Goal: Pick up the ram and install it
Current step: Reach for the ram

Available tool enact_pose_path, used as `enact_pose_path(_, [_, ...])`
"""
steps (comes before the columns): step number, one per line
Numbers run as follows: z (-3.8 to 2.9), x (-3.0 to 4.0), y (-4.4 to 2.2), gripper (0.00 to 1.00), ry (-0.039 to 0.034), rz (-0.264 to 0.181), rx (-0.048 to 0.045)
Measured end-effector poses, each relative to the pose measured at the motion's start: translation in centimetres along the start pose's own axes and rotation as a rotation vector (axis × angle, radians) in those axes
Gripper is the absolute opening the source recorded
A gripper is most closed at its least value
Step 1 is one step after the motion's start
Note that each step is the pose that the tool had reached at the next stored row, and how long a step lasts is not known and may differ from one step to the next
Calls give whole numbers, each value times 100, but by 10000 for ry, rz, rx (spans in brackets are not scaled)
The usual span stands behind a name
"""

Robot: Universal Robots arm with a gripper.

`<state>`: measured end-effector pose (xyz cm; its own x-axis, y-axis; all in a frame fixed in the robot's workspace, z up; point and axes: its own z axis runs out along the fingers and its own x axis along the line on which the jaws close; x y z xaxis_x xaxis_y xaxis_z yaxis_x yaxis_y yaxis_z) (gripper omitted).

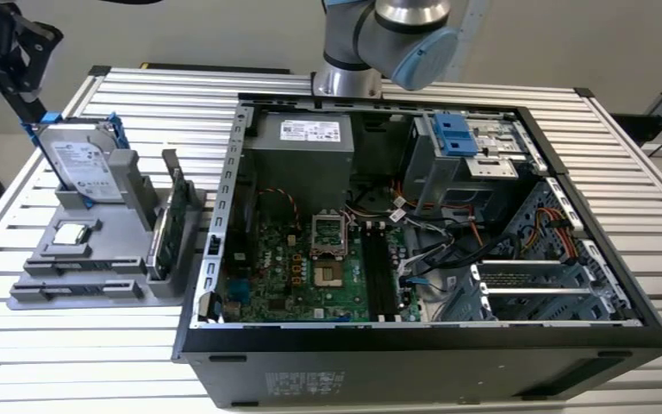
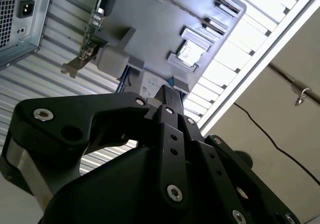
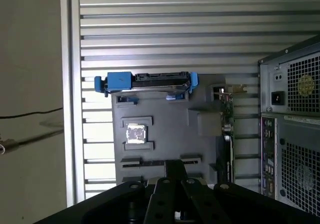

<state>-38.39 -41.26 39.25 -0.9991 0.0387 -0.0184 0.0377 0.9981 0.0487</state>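
Closest to us in both wrist views is the black gripper (image 3: pixel 175 166), and it is clenched. It hangs over a grey tray (image 3: pixel 165 129) of parts on the slatted table (image 3: pixel 175 29), well apart from the open computer case (image 1: pixel 423 371) where the stick belongs. Ahead of its tip, as best we can make out, the ram (image 3: pixel 155 162) stands on edge in a slot across the tray, a thin dark line between two small end blocks. Just beyond the ram from the gripper sits the square silver chip (image 3: pixel 135 133), and further on the hard drive (image 3: pixel 150 81) in its blue frame. On the gripper's case side an upright card (image 3: pixel 227 134) with a metal bracket stands along the tray's edge.

We judge the ram light, stiff and thin, and easy to harm: its small parts and contact edge should not be squeezed or scraped. The best hold looks to be across its two flat faces near the middle of the free long edge, so it lifts straight out of the slot without twisting. Its smooth faces may slip, so a firm but gentle grip suits.
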Motion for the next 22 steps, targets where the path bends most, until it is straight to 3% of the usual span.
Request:
enact_pose_path(8, [-2,21,-29,0,0,-1,0])
enact_pose_path(22, [-8,46,-137,0,8,-149,-2])
